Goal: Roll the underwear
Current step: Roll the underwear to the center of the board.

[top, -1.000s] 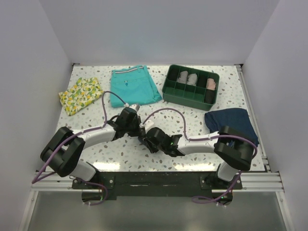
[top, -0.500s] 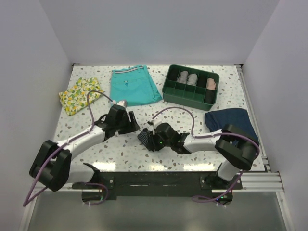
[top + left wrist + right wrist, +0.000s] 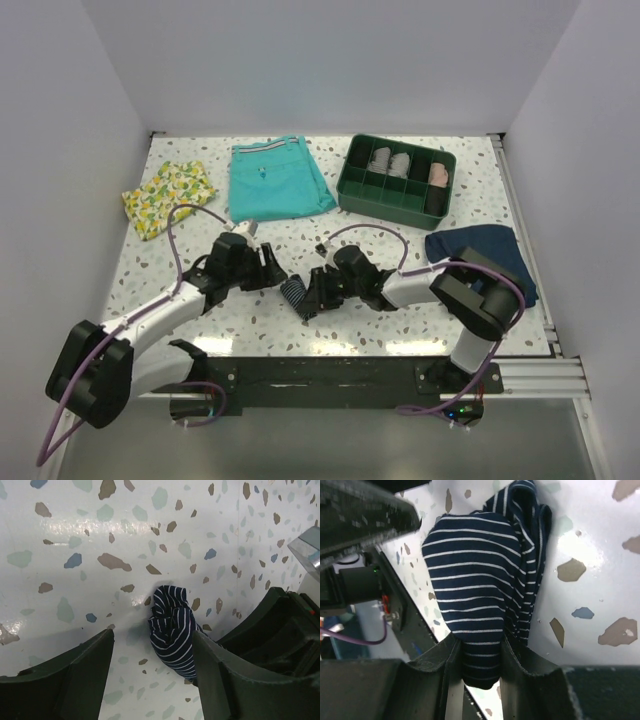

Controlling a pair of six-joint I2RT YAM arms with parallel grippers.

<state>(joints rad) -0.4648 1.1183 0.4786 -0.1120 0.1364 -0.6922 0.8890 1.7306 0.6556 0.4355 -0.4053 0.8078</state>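
Observation:
The underwear (image 3: 293,296) is a small tight roll of dark navy cloth with thin pale stripes, lying on the speckled table near the front middle. My right gripper (image 3: 312,295) is shut on one end of the roll; in the right wrist view the underwear (image 3: 479,595) sits squeezed between the two fingers (image 3: 520,670). My left gripper (image 3: 270,272) is open just left of the roll and holds nothing. In the left wrist view the underwear (image 3: 172,630) lies between and beyond the spread fingers (image 3: 75,675), touching neither.
Teal shorts (image 3: 277,178) and a lemon-print cloth (image 3: 168,197) lie at the back left. A green divided tray (image 3: 396,181) with rolled items stands at the back right. A plain navy garment (image 3: 485,255) lies at the right edge.
My left gripper has let go and drawn back to the left, away from the roll. My right gripper has kept hold of the roll and swung round with it.

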